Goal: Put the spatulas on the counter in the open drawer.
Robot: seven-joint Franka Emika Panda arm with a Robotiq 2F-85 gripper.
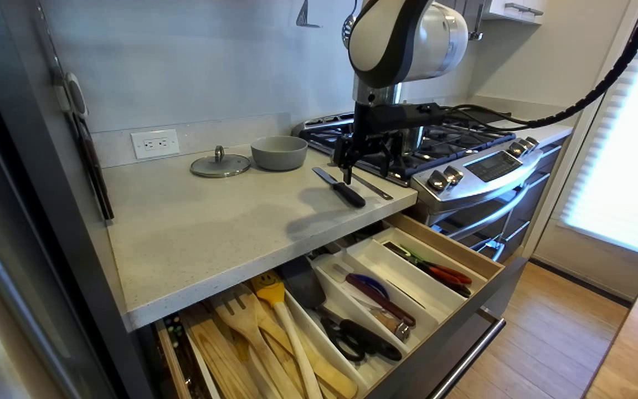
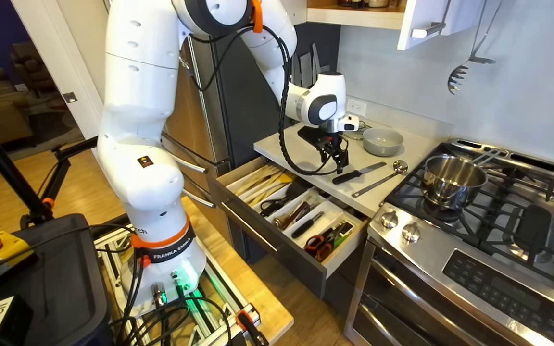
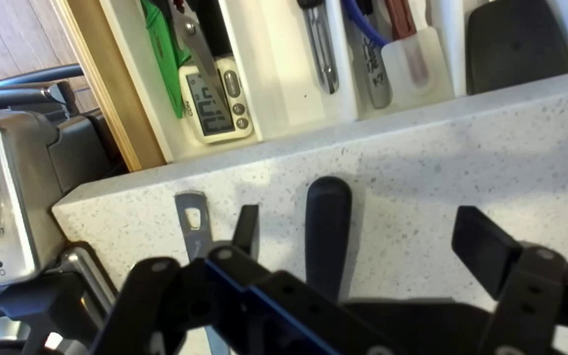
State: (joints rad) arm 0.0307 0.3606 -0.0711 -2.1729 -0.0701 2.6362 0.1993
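Wrist view: my end effector (image 3: 364,235) stood with its jaws spread well apart, holding nothing, over the long, narrow steel spatula with a black handle (image 3: 328,236), which lay on the pale, speckled slab bench (image 1: 186,238). It showed between the jaws but nearer one, so I judged that closing off-centre could push or twist it, or nudge the slim steel spoon (image 2: 378,182) beside it. Too low a lift might then snag it on the open, divided light-wood drawer (image 1: 445,244).
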